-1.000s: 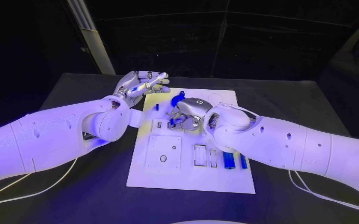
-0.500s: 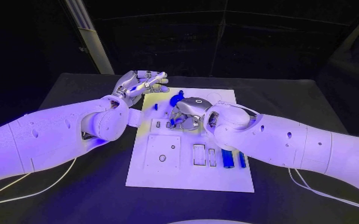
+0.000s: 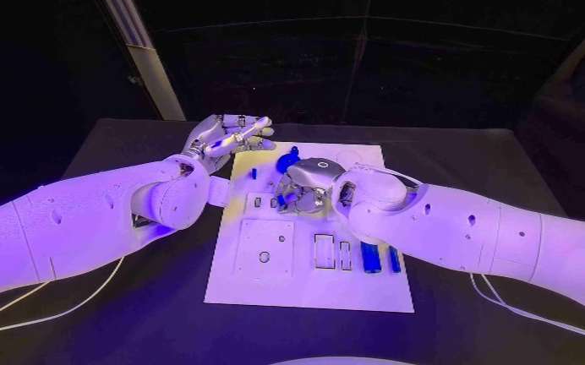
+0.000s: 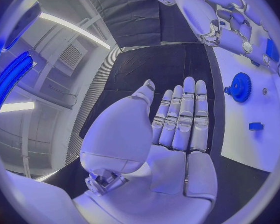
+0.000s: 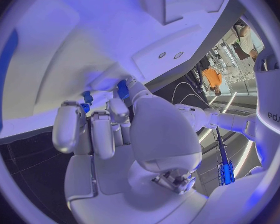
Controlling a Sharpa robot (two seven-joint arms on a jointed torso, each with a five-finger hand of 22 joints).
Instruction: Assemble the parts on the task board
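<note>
The right hand (image 3: 308, 186) hovers over the middle of the white task board (image 3: 305, 285), fingers curled in above its surface. In the right wrist view a small blue part (image 5: 122, 88) sits between the fingertips, with a second blue piece (image 5: 87, 97) just beside them. It looks pinched there, though whether the fingers bear its weight or merely press it into the board cannot be told.

The left hand (image 3: 226, 138) hovers off the board's far left corner, released — its fingers (image 4: 187, 115) lie straight and side by side with nothing in the palm. Just beyond those fingertips, on the board, stands a blue gear (image 4: 240, 87), and a small blue block (image 4: 256, 126) lies near it toward the board's edge. In the head view the gear (image 3: 287, 162) is just beside the back of the right hand, on its far side. Two long blue bars (image 3: 369, 258) lie side by side on the board's near right part, close under the right forearm.

By the look of them the parts are light, stiff plastic pieces, smooth enough to slip from metal fingertips and small enough to twist in a loose pinch. The gear is probably best taken across its rim from opposite sides, not by its teeth alone; the bars across their narrow width near the middle, so they stay level — and the small pieces want a fingertip pinch with modest pressure.
</note>
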